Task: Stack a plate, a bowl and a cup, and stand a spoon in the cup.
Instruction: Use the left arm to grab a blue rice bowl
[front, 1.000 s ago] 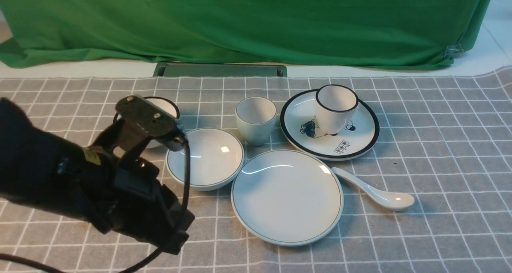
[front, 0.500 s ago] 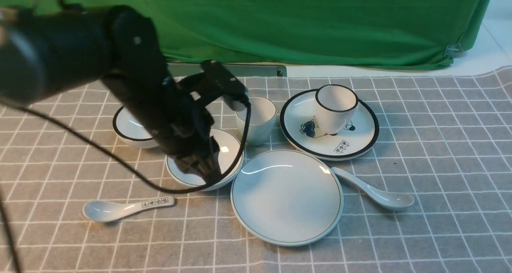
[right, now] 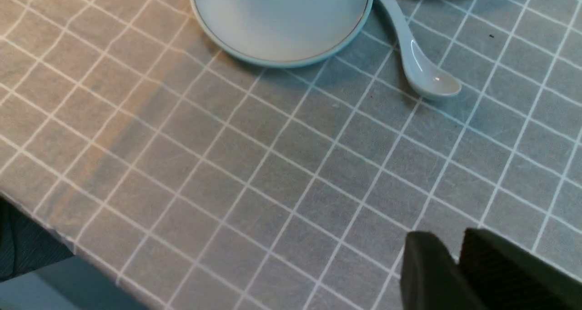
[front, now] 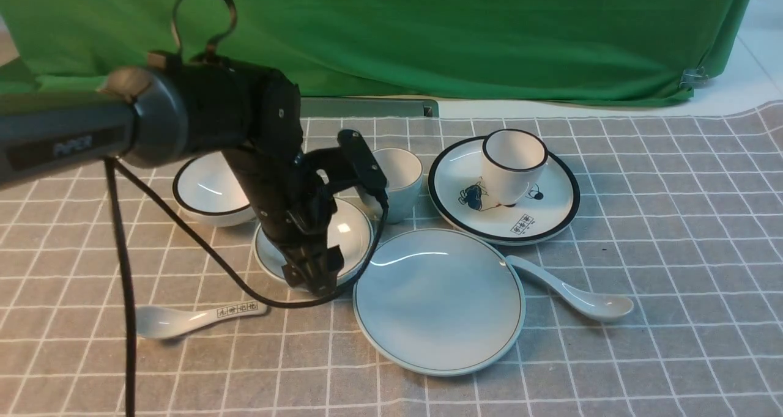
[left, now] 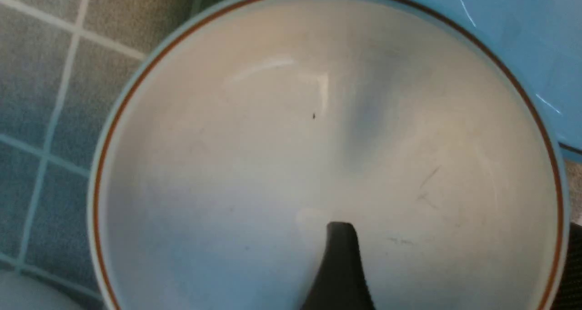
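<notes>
Front view: left hand (front: 312, 275) sits low at the near rim of the bowl (front: 350, 232), just left of the plate (front: 438, 301); the arm hides much of the bowl. Left wrist view: one finger (left: 342, 264) is inside the bowl, the other is cut off at the frame edge outside the rim, so the fingers are apart. The cup (front: 404, 181) is behind the plate, part-hidden. The spoon (front: 572, 291) lies right of the plate. The right hand (right: 457, 246) is cropped, fingers together, holding nothing.

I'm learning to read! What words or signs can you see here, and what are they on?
"PIPER", faint and blurry, on the left arm.
Black characters on the handle of the labelled spoon: too small to read.
Black characters under the drawing on the black-rimmed plate: too small to read.
Nothing else shows writing.
</notes>
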